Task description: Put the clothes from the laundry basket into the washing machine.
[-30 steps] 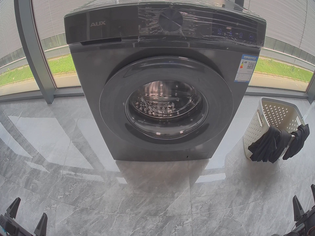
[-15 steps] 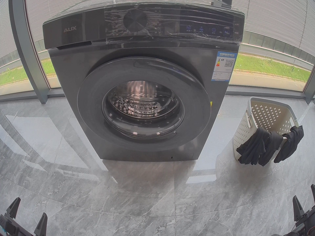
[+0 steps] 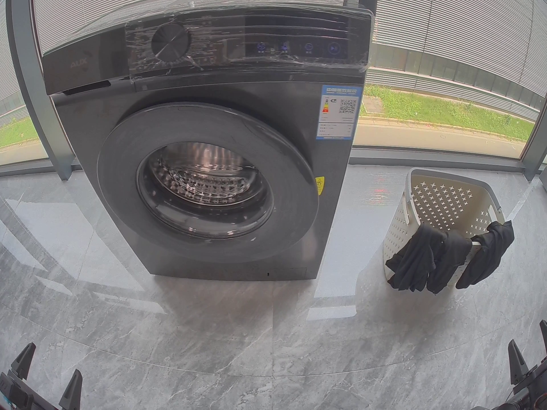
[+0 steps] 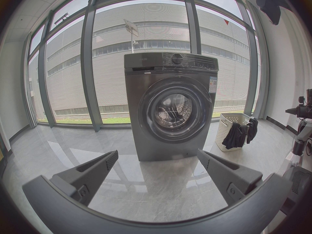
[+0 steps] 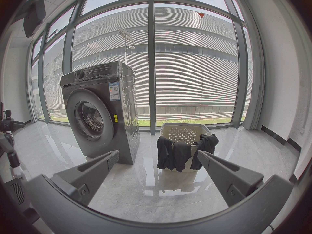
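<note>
A dark grey front-loading washing machine [image 3: 199, 138] stands on the floor with its round door shut, the drum visible through the glass [image 3: 205, 189]. To its right sits a white perforated laundry basket [image 3: 441, 200] with black clothes [image 3: 424, 257] draped over its front rim. The machine [image 4: 170, 104] and basket [image 4: 229, 127] also appear in the left wrist view, and the basket [image 5: 183, 134] with its clothes [image 5: 175, 153] in the right wrist view. My left gripper [image 4: 157, 155] is open and holds nothing. My right gripper [image 5: 157, 155] is open too, far short of the basket.
Grey marble floor [image 3: 273, 337] stretches between me and the machine. Floor-to-ceiling windows with dark frames [image 3: 34, 86] run behind the machine and basket. Both grippers sit low at the near edge of the head view, left gripper [image 3: 48, 371] and right gripper [image 3: 527, 348].
The whole head view has shifted: machine and basket slide left in the picture, so the camera moved sideways to the right. The grippers hold the same places in the picture, still open.
</note>
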You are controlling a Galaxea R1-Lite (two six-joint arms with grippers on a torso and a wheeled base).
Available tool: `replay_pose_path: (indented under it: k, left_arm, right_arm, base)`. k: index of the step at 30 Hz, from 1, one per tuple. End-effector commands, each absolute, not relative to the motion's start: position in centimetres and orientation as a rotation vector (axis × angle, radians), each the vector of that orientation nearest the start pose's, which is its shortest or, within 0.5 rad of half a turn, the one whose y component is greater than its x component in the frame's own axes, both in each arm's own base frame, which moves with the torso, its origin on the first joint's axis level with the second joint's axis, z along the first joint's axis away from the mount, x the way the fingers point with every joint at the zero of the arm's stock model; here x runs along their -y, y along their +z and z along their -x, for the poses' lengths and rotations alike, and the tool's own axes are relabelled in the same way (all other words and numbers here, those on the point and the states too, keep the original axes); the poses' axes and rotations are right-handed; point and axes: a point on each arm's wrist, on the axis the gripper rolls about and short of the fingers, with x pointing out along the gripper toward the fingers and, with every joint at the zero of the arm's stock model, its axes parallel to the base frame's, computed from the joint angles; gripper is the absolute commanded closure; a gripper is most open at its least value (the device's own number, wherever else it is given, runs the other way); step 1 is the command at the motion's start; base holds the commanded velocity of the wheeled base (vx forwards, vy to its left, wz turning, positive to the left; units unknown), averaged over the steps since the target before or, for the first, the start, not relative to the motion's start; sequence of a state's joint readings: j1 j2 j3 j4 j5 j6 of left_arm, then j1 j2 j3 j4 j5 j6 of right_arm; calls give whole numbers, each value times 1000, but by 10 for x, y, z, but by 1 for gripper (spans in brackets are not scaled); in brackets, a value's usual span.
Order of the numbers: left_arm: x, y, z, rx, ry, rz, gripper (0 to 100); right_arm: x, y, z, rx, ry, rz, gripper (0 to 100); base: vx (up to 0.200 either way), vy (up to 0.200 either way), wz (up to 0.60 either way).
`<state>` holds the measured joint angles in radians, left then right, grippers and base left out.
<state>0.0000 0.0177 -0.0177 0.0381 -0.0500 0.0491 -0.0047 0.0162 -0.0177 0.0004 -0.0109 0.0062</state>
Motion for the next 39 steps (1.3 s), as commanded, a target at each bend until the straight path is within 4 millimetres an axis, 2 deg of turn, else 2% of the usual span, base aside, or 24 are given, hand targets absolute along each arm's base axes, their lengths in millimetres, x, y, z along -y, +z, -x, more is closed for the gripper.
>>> replay_pose_path:
  k: [1, 39]
  left_arm:
    - [1, 72, 23, -37, -50, -48, 0]
    - [1, 72, 23, -37, -52, -48, 0]
  right_arm:
    - [0, 75, 23, 0, -15, -6, 0]
    - [0, 75, 23, 0, -15, -6, 0]
  base:
    - [0, -200, 0]
    - [0, -200, 0]
